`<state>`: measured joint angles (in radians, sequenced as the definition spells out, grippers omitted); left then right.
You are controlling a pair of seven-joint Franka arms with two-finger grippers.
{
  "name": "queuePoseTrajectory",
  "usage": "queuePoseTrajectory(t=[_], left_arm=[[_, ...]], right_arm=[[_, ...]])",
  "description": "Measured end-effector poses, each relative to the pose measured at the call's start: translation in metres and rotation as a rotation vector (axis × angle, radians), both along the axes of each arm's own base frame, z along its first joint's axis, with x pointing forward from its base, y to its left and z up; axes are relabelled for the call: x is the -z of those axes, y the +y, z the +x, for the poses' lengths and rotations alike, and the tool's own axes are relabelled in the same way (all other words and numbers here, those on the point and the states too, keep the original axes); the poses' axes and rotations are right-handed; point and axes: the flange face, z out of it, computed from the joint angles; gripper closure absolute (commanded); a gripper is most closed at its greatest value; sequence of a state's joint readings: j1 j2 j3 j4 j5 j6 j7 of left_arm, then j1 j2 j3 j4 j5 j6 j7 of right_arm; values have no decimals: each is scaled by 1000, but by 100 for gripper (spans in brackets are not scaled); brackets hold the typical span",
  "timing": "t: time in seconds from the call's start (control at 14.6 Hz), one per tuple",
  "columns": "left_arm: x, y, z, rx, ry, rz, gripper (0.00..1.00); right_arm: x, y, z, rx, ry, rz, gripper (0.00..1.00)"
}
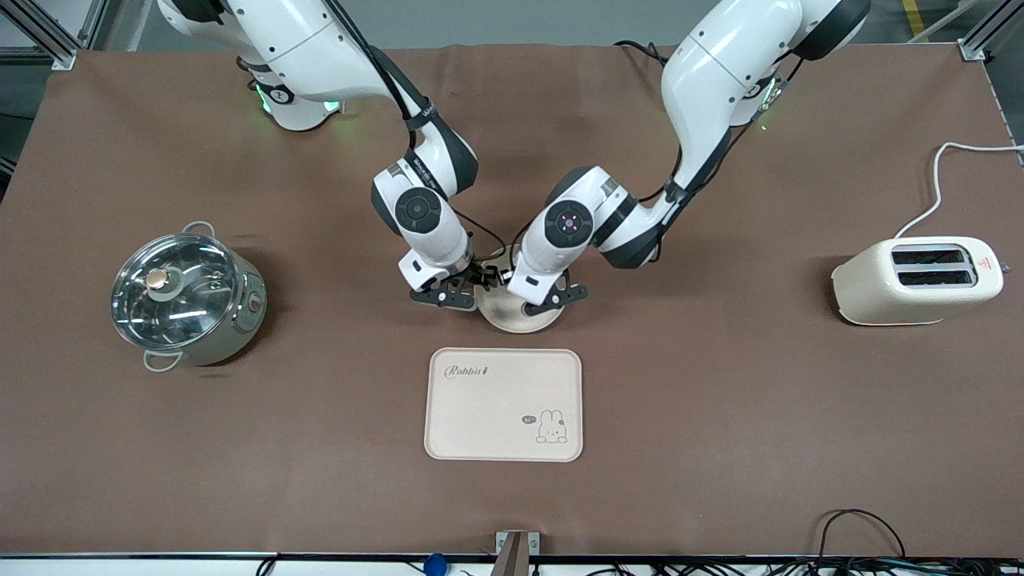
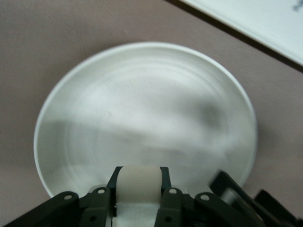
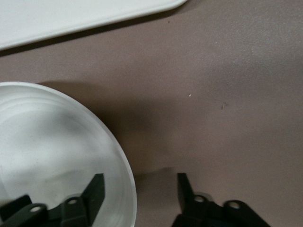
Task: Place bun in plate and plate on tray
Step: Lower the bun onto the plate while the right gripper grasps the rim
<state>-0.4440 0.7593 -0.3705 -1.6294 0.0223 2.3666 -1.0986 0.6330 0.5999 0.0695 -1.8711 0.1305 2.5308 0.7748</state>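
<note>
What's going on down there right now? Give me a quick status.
Left gripper shut on the bun, over the plate. Right gripper open, astride the plate's rim. Plate is on the table, not yet on the tray. Nothing blocking.

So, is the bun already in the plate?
Not yet. The left gripper holds the bun over the plate, whose inside shows empty.

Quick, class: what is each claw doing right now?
Left claw: shut on the bun, over the plate.
Right claw: open, straddling the plate's rim.
</note>
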Motion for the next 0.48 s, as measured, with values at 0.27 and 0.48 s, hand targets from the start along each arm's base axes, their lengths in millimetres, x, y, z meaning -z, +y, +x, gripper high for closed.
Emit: queuePoseTrajectory(t=[0.27, 0.48], left_arm=[[13, 6, 5, -10, 10, 12, 0], [-15, 14, 26, -30, -26, 5, 0]], right_arm=[[1, 0, 0, 0, 0, 0, 66], [4, 0, 0, 0, 1, -1, 80]])
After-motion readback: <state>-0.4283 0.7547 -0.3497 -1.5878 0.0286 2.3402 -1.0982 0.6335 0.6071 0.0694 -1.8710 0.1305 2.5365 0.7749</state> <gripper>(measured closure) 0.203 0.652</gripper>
